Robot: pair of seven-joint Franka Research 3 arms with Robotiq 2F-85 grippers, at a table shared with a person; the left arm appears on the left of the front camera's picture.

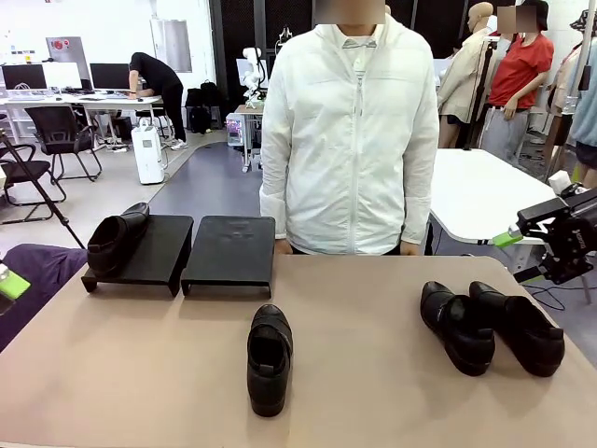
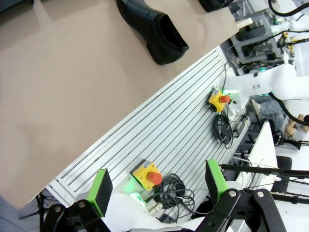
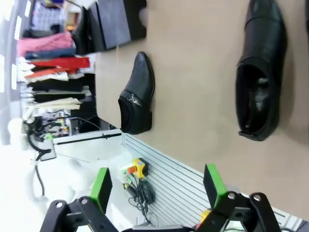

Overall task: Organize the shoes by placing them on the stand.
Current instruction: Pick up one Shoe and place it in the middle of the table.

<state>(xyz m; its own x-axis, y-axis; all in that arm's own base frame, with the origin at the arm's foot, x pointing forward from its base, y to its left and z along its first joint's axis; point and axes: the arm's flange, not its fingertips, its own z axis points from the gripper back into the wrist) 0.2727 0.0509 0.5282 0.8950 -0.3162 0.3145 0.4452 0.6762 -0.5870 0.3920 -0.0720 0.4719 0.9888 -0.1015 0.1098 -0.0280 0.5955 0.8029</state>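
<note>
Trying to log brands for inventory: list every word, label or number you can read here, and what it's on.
No text is readable.
The sign at the far wall: red mark, too small to read.
The shoes and stand: no print shows.

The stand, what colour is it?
The stand is matte black; the front view shows it best.

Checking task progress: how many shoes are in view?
4 shoes: one on the stand's left tray, one mid-table, two on the table's right; none seems hidden.
</note>
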